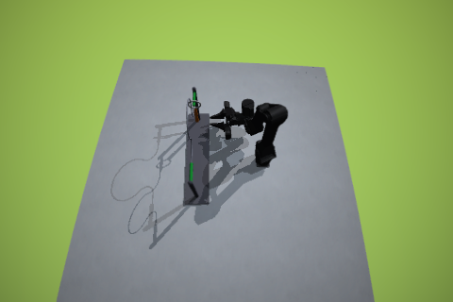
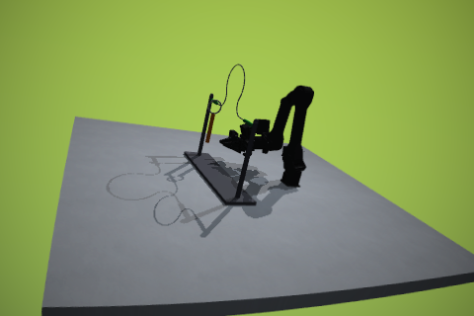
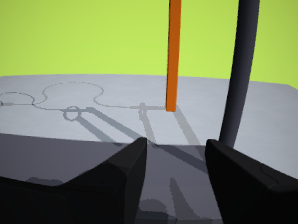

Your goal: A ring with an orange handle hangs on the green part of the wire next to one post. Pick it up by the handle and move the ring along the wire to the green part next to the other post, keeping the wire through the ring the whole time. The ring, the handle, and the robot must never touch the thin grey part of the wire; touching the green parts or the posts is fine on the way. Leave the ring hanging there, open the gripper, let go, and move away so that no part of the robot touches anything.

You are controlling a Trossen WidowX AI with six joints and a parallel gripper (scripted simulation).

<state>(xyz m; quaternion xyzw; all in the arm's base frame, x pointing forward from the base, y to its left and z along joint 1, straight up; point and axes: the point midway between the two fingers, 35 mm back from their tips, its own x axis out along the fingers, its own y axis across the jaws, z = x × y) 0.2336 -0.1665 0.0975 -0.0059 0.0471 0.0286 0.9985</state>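
Note:
The ring (image 1: 200, 105) (image 2: 220, 107) hangs on the green part (image 1: 194, 95) (image 2: 216, 102) beside the far post (image 1: 193, 89) (image 2: 204, 128) (image 3: 243, 65). Its orange handle (image 1: 197, 115) (image 2: 210, 128) (image 3: 173, 60) hangs down below it. My gripper (image 1: 210, 121) (image 2: 220, 141) (image 3: 176, 145) is partly open and empty. It points level at the handle, just short of it; in the wrist view the handle's lower end is above the gap between the fingertips. The other green part (image 1: 191, 171) (image 2: 247, 121) is beside the near post (image 1: 193, 190) (image 2: 244, 173). The ring is outside the wrist view.
The thin grey wire (image 2: 238, 64) rises in a tall loop between the posts. Both posts stand on a dark base plate (image 1: 200, 151) (image 2: 212, 173) (image 3: 50, 160). The far post is just right of the handle in the wrist view, behind the right finger. Shadows lie on the table (image 1: 283, 245).

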